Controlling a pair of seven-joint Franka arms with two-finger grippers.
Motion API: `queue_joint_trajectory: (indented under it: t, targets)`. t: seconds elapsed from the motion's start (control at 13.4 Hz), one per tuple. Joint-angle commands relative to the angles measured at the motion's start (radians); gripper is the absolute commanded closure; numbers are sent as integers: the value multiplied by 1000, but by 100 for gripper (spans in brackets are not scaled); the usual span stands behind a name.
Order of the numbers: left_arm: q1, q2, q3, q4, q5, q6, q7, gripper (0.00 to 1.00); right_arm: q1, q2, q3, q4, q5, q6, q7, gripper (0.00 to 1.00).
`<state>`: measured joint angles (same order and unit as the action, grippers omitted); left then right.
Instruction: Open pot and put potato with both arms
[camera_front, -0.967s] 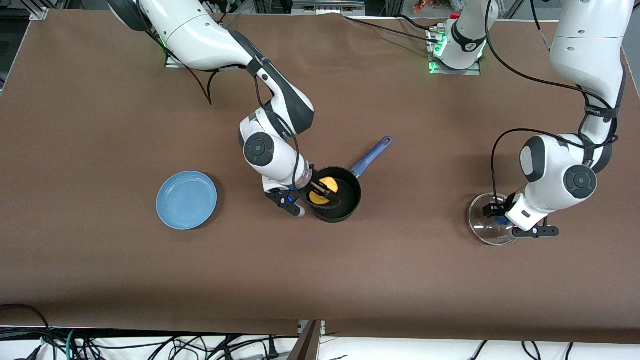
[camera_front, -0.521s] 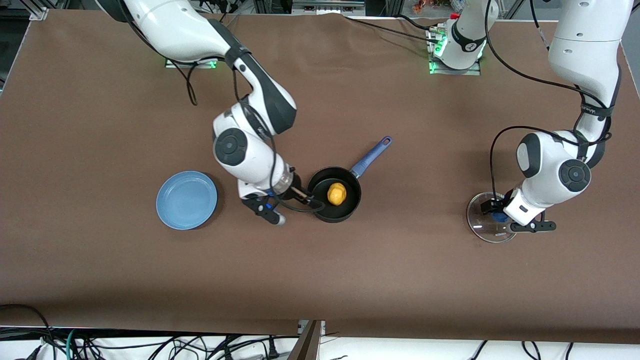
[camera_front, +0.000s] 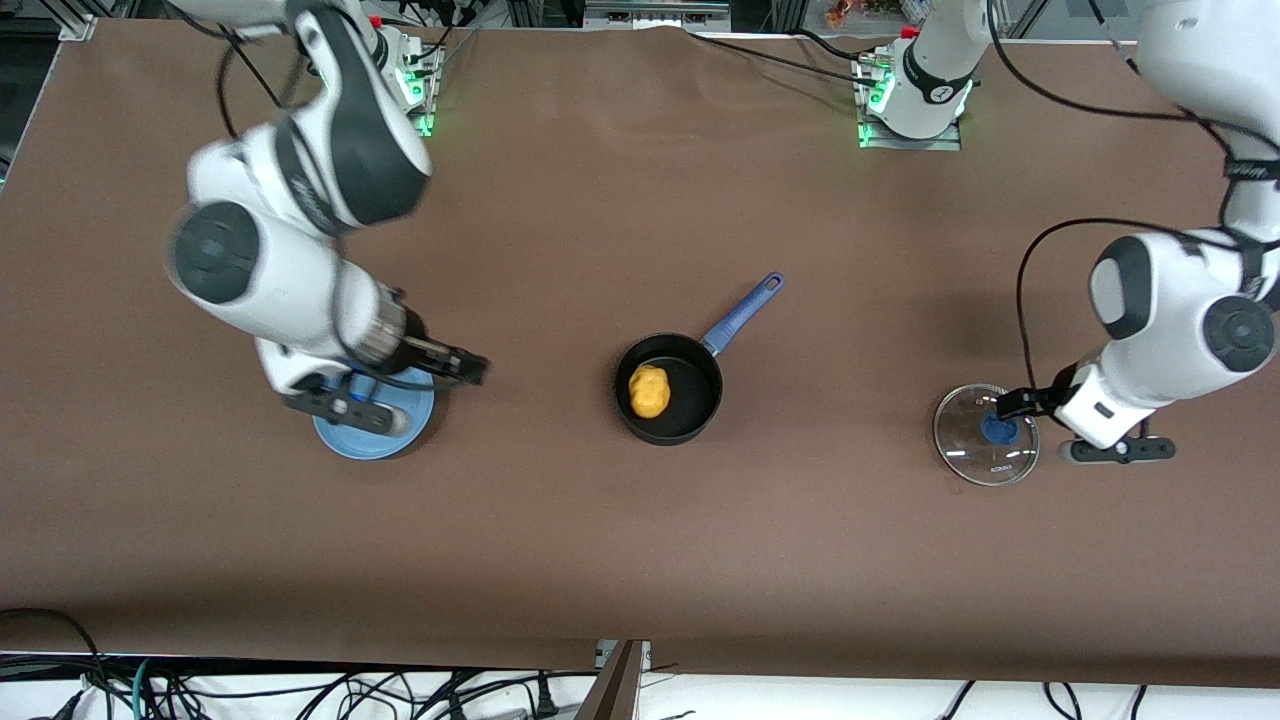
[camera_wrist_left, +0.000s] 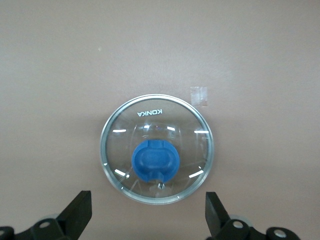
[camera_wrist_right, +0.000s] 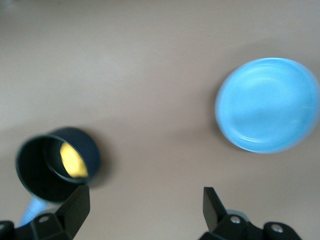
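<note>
Potato (camera_front: 649, 391) in the open pot (camera_front: 668, 403), lid (camera_front: 986, 435) off, both hands spread and holding nothing.

Pot near the middle of the table (camera_front: 640, 540), blue handle (camera_front: 742, 313) aimed toward the edge where the arm bases stand. Glass lid flat on the table toward the left arm's end, blue knob (camera_wrist_left: 155, 160) up, well apart from the pot. Left gripper (camera_wrist_left: 150, 220) up over the lid, fingers (camera_wrist_left: 80, 212) wide apart, not touching it. Right gripper (camera_front: 465, 367) in the air just beside the blue plate (camera_wrist_right: 267, 105), between plate and pot, fingers (camera_wrist_right: 75, 205) wide apart. Plate toward the right arm's end.
</note>
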<state>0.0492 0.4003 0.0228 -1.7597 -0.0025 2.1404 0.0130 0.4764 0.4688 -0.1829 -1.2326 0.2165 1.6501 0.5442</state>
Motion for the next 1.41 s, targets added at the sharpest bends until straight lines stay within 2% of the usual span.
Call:
queue_joint_trajectory:
  t: [0.0,0.15,0.3,0.37,0.52,0.6,0.74,0.89,0.97,1.34]
  targets:
    - [-8,-118,0,54,-14,-170,18,0,8,-152,-68,-118,-8,-99,-120,0]
    - [-6,-168,0,159,-17,-348,19,0,8,-257,-104,-201,-12,-136,-150,0]
    - [-14,-190,0,270,-14,-509,18,0,8,-350,-115,-276,-57,-138,-209,0]
    - [-17,-201,0,311,-11,-566,16,0,8,-393,-115,-307,-95,-138,-243,0]
    - [-15,-241,3,328,-20,-615,13,0,-1,-452,-113,-352,-117,-150,-299,0]
    - [-19,-259,3,329,-19,-635,-4,0,-51,-466,-92,-361,-130,-159,-325,0]
    - [-40,-267,0,330,-22,-675,-91,0,-187,-483,33,-363,-147,-174,-363,0]
    - [-52,-259,-3,330,-22,-675,-96,0,-331,-489,164,-364,-163,-174,-388,0]
    - [-55,-256,-7,333,-19,-675,-100,0,-376,-489,201,-364,-169,-173,-426,0]
    - [-63,-253,-7,333,-19,-675,-100,0,-381,-467,201,-332,-218,-164,-474,0]
